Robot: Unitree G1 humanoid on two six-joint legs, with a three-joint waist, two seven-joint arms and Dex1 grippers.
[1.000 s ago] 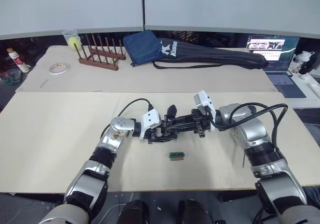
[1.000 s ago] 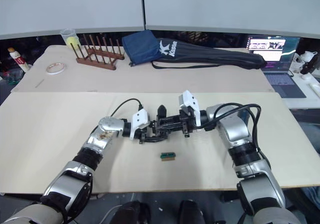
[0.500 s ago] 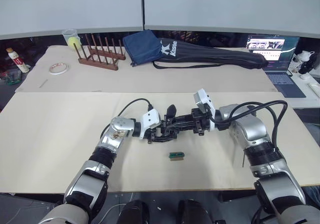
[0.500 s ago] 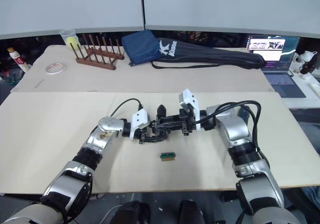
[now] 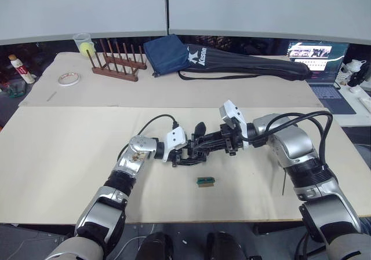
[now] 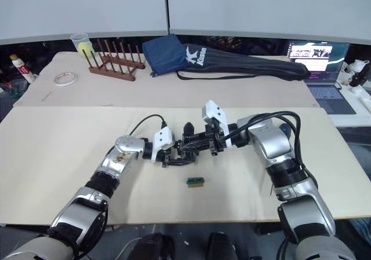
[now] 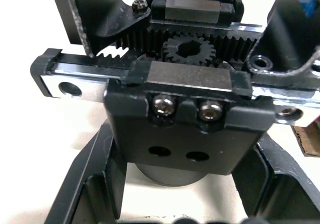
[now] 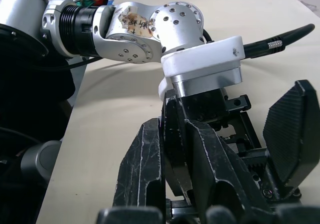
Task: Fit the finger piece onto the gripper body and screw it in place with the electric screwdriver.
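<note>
Gripper body (image 5: 191,151) sits mid-bench, clamped in my left end effector (image 5: 184,153); through the left wrist camera I see its toothed rack, small gear and two screw heads (image 7: 185,109) between my fingers. My right end effector (image 5: 204,147) meets it from the other side, pinched on a thin black part I take for the finger piece (image 8: 172,149), pressed against the body. A small green block (image 5: 204,181) lies just in front on the bench (image 5: 58,156)
</note>
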